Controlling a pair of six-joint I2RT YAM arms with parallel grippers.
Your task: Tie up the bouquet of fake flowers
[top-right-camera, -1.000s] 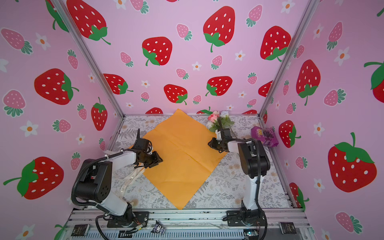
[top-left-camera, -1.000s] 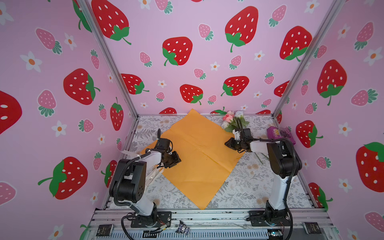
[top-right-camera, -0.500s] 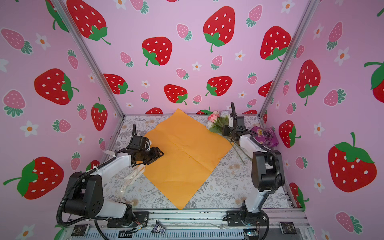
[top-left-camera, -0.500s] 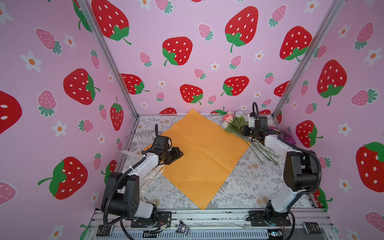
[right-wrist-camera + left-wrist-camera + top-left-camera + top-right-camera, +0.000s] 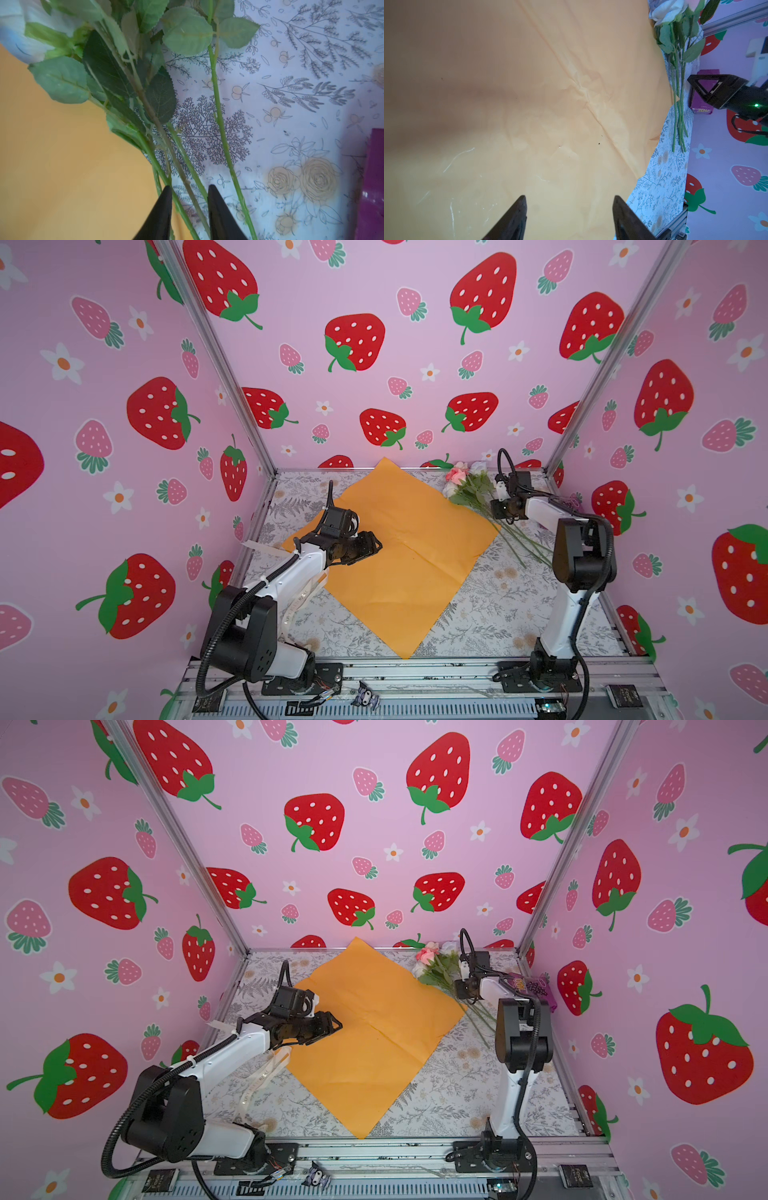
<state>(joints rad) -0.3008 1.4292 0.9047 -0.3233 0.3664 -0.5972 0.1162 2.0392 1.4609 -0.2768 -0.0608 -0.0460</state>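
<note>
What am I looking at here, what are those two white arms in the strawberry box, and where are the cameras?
Two small robot arms stand at the front of a table walled in strawberry print. Two pictures look down from one camera head overhead. The two close-ups come from a camera on each arm's wrist. On the table lie a sheet of orange wrapping paper, fake flowers at its far right edge, a cream ribbon near the left arm and a purple packet by the right wall. The left tool hangs open over the paper, holding nothing. The right tool has its jaws either side of some stems. Whether it grips them I cannot tell.
</note>
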